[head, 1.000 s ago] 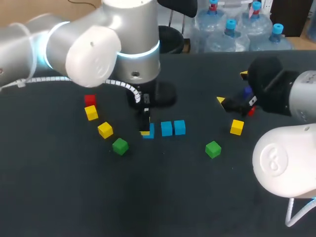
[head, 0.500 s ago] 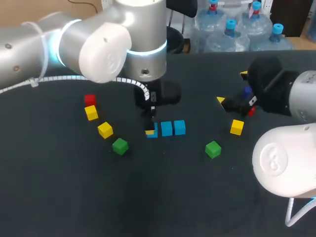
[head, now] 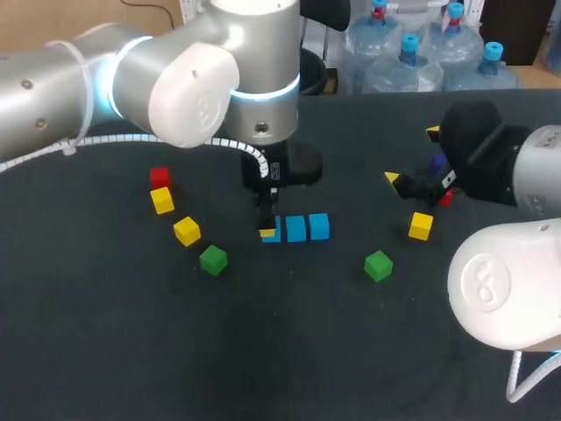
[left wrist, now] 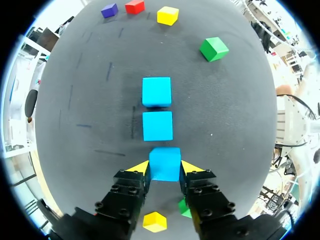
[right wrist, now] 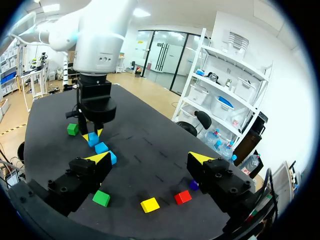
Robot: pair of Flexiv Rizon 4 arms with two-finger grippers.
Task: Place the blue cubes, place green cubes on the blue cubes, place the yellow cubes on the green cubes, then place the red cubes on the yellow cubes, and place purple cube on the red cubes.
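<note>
Left gripper (left wrist: pixel 165 169): clamped on the end blue cube (left wrist: pixel 165 162), mid-frame in head view.
Row: two more blue cubes (left wrist: pixel 157 126) in line just beside it.
Room: green cubes (head: pixel 213 259) lower left and lower right, well apart.
Right gripper (right wrist: pixel 150 157): spread wide, empty, frame right.

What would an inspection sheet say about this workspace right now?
surface: dark table, flat.
job's things: three blue cubes in a row; two green cubes, three yellow cubes, two red cubes, one purple cube lying singly; nothing stacked.
clutter: nothing seen.
grippers: left gripper jaws shut on the end blue cube; right gripper jaws open, empty.
cables: white coiled cable runs down to the left gripper.
surroundings: water jugs beyond the far table edge, shelves in the room.
</note>
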